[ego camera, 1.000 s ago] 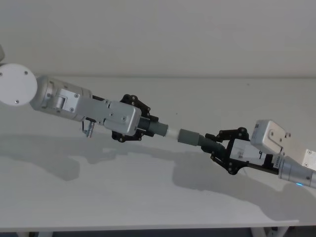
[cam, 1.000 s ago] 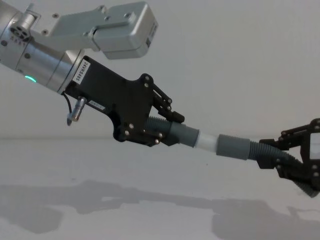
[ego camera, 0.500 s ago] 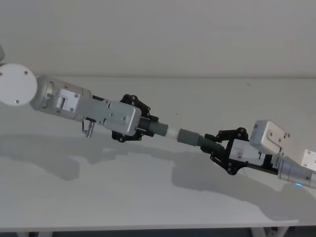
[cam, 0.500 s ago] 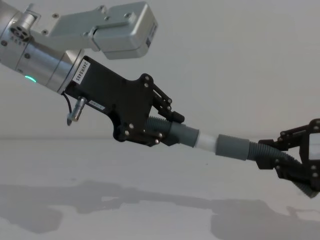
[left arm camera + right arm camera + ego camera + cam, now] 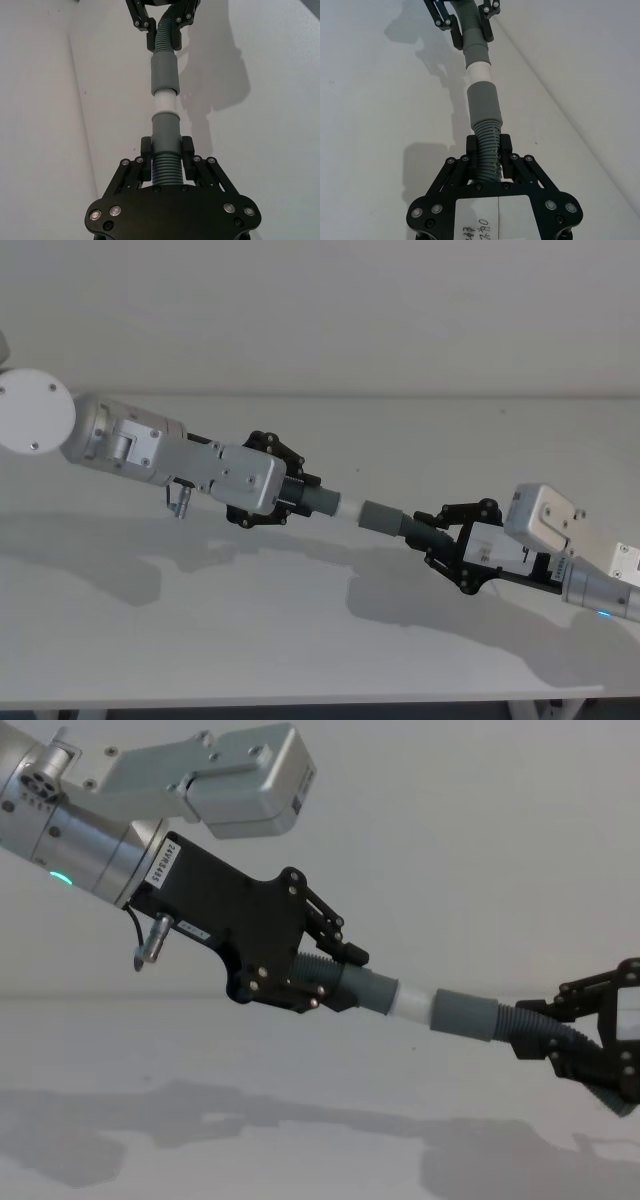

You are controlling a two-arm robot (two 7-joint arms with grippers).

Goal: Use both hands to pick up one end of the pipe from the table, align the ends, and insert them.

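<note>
Both pipe pieces hang in the air above the white table (image 5: 300, 630), lined up end to end. My left gripper (image 5: 292, 493) (image 5: 166, 152) is shut on the ribbed part of the piece with the white tip (image 5: 349, 508) (image 5: 412, 1005). My right gripper (image 5: 437, 530) (image 5: 487, 150) is shut on the ribbed part of the other piece, just behind its smooth grey cuff (image 5: 380, 515) (image 5: 465, 1016). The white tip enters the cuff's mouth, and a short white band still shows between the two grey cuffs (image 5: 164, 102) (image 5: 479, 72).
The pale grey wall (image 5: 320, 310) rises behind the table. The table's front edge (image 5: 300, 698) runs along the bottom of the head view. Shadows of both arms fall on the surface below them.
My right gripper has pushed its piece slightly toward the left one, so the visible white band is a little shorter. The left arm has held still.
</note>
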